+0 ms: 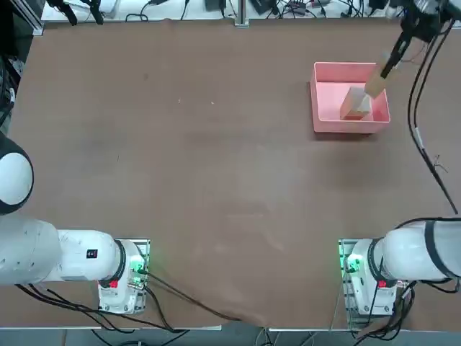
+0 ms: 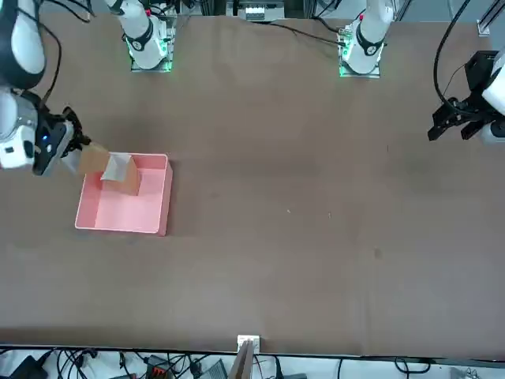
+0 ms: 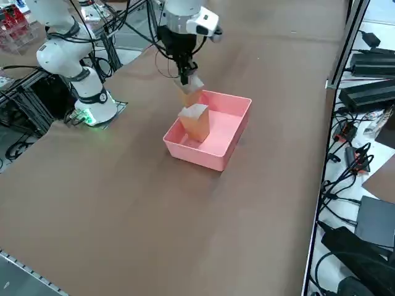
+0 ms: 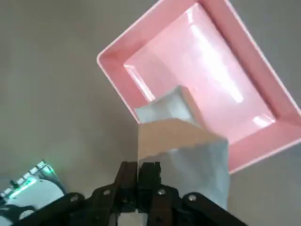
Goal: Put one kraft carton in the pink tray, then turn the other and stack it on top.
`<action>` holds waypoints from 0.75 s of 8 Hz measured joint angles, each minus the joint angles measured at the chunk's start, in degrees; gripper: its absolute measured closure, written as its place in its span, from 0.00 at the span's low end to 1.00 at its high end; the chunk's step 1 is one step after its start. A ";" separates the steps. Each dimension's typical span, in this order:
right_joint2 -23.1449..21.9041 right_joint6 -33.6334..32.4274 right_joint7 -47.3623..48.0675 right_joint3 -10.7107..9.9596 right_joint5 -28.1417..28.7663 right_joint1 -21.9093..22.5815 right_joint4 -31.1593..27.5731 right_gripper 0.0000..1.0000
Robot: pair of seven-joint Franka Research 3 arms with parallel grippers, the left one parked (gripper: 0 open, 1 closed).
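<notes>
The pink tray [image 1: 330, 97] [image 2: 118, 213] [image 3: 226, 128] [image 4: 214, 56] lies at the far right of the brown table. One kraft carton [image 1: 354, 107] [image 2: 124, 174] [image 3: 196, 123] stands upright inside it, pale face up. My right gripper [image 1: 384, 74] [image 2: 77, 154] [image 3: 184, 79] [image 4: 138, 172] hangs over the tray's far right side, shut on the second kraft carton [image 1: 375, 86] [image 2: 95, 160] [image 3: 191, 93] [image 4: 171, 139]. That carton hangs tilted from the fingertips, just above and beside the standing one. In the wrist view the pale top of the lower carton [image 4: 164, 106] peeks out beyond the held one.
The brown table [image 1: 187, 158] stretches bare to the left and front of the tray. The arm bases [image 1: 360, 270] stand at the near edge. Cables and black power units [image 3: 370, 92] lie off the table's far edge.
</notes>
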 joint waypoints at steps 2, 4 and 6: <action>-4.12 6.42 -5.97 0.06 0.00 0.74 -8.03 0.99; -4.70 11.80 -11.27 0.09 -0.20 1.15 -12.12 0.99; -4.70 16.50 -14.75 0.20 -2.19 1.74 -14.65 0.99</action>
